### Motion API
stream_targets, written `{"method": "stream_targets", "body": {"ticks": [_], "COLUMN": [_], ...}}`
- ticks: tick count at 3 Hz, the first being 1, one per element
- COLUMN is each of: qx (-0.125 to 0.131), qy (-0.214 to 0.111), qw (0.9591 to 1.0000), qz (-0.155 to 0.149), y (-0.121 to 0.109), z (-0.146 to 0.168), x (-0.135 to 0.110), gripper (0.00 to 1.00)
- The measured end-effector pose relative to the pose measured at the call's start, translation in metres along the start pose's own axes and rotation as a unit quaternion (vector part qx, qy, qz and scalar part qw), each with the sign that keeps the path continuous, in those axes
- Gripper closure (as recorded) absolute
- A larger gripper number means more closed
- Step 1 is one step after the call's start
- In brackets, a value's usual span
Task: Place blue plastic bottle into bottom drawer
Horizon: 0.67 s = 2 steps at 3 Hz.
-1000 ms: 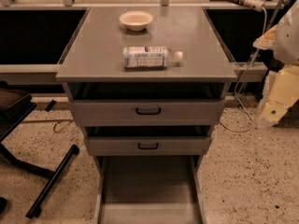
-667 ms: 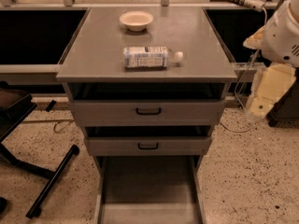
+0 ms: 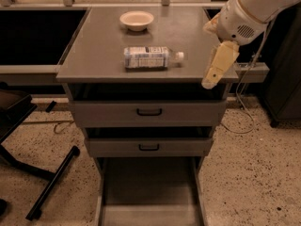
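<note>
The blue plastic bottle [image 3: 149, 57] lies on its side on the grey cabinet top [image 3: 94, 55], white cap pointing right. The bottom drawer [image 3: 149, 192] is pulled out at the foot of the cabinet, its plain grey floor bare. My gripper [image 3: 217, 66] hangs from the white arm [image 3: 249, 13] over the cabinet top's right front corner, to the right of the bottle and apart from it.
A cream round bowl [image 3: 137, 20] sits at the back of the cabinet top. Two shallower drawers with black handles [image 3: 149, 112] are slightly open above the bottom drawer. A black chair base [image 3: 47, 182] stands on the floor at left. A cable [image 3: 242, 112] trails at right.
My arm and gripper have swung in from the right edge toward the cabinet's right front corner. The bottle, bowl and drawers have not moved.
</note>
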State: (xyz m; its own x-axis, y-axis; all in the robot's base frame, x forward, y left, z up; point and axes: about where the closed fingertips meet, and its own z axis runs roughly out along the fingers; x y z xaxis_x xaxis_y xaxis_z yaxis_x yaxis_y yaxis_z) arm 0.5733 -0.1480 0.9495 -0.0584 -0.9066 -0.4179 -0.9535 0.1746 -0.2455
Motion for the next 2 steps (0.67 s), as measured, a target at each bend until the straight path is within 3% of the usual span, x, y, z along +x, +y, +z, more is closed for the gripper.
{"method": "stream_targets", "body": {"ticks": [2], "qx": [-0.005], "qy": [-0.001], "qw": [0.9999], "qz": [-0.01], "y": [-0.007], "z": [0.014], "x": [-0.005], "gripper": [0.0]}}
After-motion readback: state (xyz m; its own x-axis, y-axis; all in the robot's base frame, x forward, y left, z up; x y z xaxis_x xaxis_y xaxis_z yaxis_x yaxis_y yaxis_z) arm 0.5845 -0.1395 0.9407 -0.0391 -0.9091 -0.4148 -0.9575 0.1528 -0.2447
